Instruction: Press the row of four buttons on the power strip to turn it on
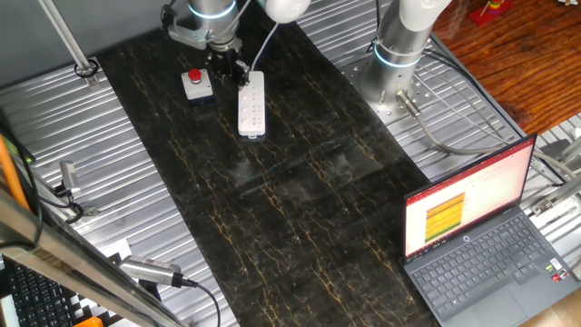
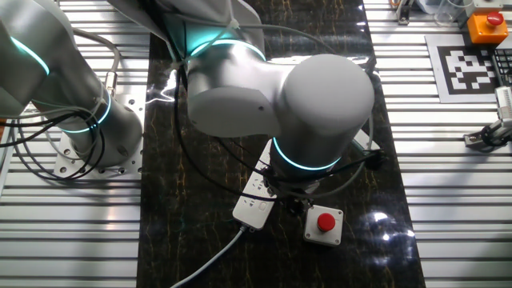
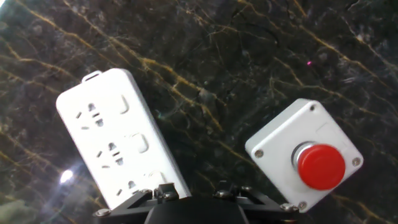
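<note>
Looking first at the power strip [image 1: 251, 104], I see it lying flat on the dark marbled table [image 1: 300, 209], its long axis running away from the laptop [image 1: 481, 241], with its white cable [image 1: 266, 47] leaving at the far end. In the hand view three of the four buttons [image 3: 142, 143] show as pale rounded switches along one edge of the bar's face, beside the socket marks; the other is cut off by the frame. My gripper [image 1: 227, 68] hangs just above the table between the strip and the grey box with the red button [image 1: 195, 84], beside both and, as far as I can judge, touching neither. I cannot tell how the jaws stand, since only the finger mounts show at the bottom of the hand view. To press well I judge I must shift sideways over the switch row, keep clear of the red button, and come straight down on one end switch. There are no containers here.
</note>
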`<action>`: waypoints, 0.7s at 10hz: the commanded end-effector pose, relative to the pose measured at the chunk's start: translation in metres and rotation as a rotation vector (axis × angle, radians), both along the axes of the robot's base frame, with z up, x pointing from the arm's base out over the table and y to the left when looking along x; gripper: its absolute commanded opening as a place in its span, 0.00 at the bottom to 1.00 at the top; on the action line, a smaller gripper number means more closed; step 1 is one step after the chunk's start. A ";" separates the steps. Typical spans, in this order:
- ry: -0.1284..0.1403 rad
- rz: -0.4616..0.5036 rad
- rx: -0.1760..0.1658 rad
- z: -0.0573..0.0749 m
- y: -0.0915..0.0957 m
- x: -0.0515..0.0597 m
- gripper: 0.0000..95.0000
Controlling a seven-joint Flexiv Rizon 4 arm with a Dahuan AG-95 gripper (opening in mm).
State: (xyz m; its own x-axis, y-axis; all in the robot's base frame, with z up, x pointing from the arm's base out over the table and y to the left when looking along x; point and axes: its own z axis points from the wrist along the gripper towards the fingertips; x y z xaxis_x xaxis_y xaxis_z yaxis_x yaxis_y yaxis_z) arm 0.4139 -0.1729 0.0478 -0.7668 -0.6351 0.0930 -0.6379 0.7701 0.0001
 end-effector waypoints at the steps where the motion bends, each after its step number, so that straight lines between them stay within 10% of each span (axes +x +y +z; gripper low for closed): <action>1: 0.000 0.000 0.006 -0.001 0.003 0.000 0.40; 7: 0.005 -0.004 0.006 -0.005 0.011 -0.003 0.40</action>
State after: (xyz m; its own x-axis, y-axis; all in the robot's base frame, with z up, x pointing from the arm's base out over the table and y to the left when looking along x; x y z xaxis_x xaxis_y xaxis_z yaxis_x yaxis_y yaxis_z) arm 0.4105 -0.1607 0.0414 -0.7690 -0.6326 0.0918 -0.6347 0.7727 0.0079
